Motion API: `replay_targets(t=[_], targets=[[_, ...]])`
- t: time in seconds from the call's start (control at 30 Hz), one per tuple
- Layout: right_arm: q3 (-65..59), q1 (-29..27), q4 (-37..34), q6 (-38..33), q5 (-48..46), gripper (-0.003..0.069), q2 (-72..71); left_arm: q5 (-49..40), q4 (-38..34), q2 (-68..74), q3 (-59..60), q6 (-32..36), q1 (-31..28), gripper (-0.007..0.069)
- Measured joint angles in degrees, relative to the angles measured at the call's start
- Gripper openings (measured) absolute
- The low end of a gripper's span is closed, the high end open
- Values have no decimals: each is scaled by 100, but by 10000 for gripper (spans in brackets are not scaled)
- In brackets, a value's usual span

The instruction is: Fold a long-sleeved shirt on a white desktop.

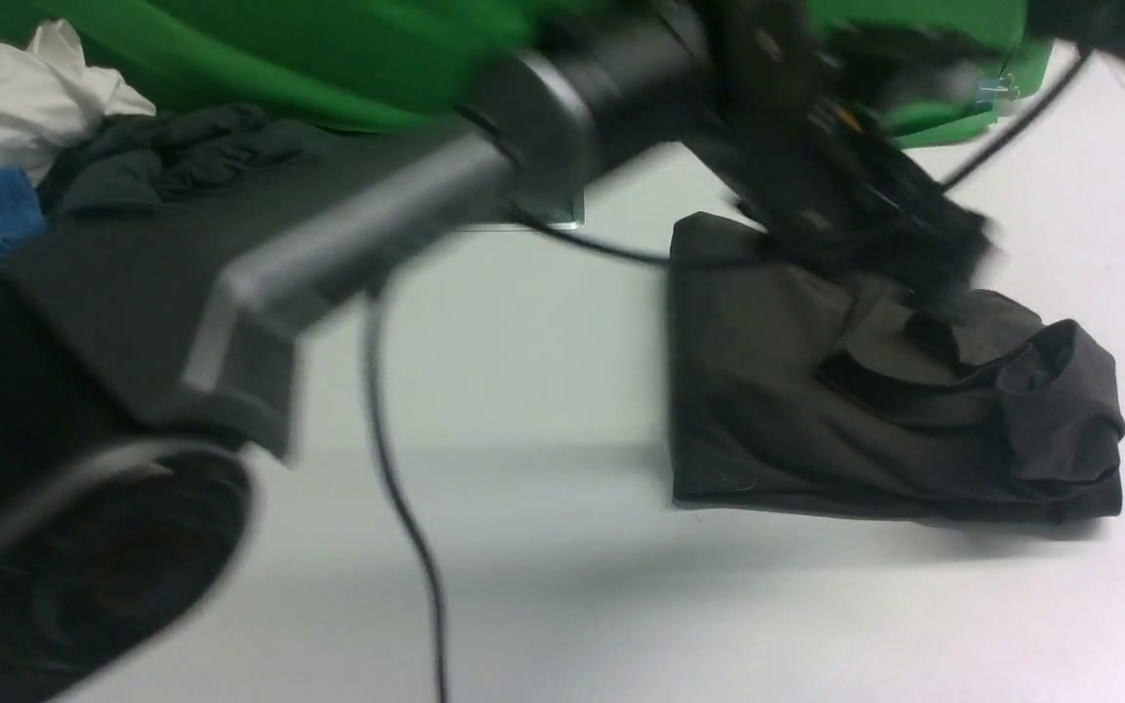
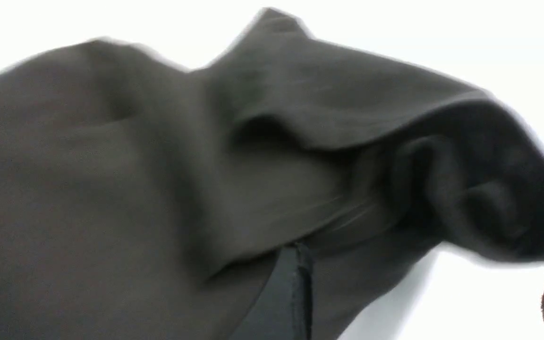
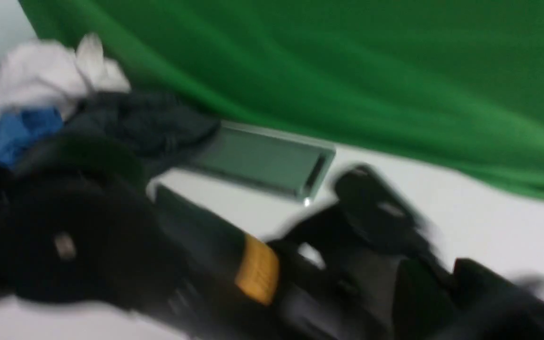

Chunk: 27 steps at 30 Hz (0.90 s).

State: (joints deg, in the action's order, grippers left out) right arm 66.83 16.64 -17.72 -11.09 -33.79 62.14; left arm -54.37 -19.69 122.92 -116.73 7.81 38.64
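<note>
The long-sleeved shirt (image 1: 816, 410) lies folded into a thick, dark olive-black bundle at the right of the white desktop (image 1: 543, 371), with its loose folds bunched at the right end. My left arm reaches across from the lower left. Its blurred left gripper (image 1: 904, 244) hovers over the bundle's far edge. In the left wrist view the shirt (image 2: 135, 165) fills the frame and the left gripper (image 2: 425, 297) is open, with bare table between its fingers (image 2: 291, 293). My right gripper (image 3: 503, 293) is a dark blur, its jaws unreadable.
A pile of white, blue and dark teal-grey clothes (image 1: 84, 146) sits at the back left. The grey metal hatch (image 3: 262, 163) lies near the green backdrop (image 1: 260, 59). Black cables (image 1: 406, 508) trail over the table.
</note>
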Motion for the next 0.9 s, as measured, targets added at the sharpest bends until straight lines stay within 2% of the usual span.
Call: replay_targets(t=[0.03, 0.13, 0.3, 0.47, 0.57, 0.8, 0.9], targets=[[0, 0, 0, 0, 18, 104, -97, -456, 225, -90, 0, -226, -232, 693], [0, 0, 0, 0, 19, 134, -220, -1045, 430, -113, 155, -501, -772, 693], [0, 0, -7, -5, -39, 180, -242, -793, 122, -82, 985, -583, -1229, 694], [0, 0, 1, -146, -111, 233, -169, 433, -1321, -44, 2143, 370, -1293, 694], [0, 0, 1, -177, -175, 238, -55, 863, -1910, 1, 2410, 805, -1288, 694], [0, 0, 1, -182, -301, 239, 391, 1116, -2658, 401, 2465, 1440, -1293, 689], [0, 0, 6, -255, -313, 239, 646, 1054, -3124, 518, 2448, 1897, -1303, 643]])
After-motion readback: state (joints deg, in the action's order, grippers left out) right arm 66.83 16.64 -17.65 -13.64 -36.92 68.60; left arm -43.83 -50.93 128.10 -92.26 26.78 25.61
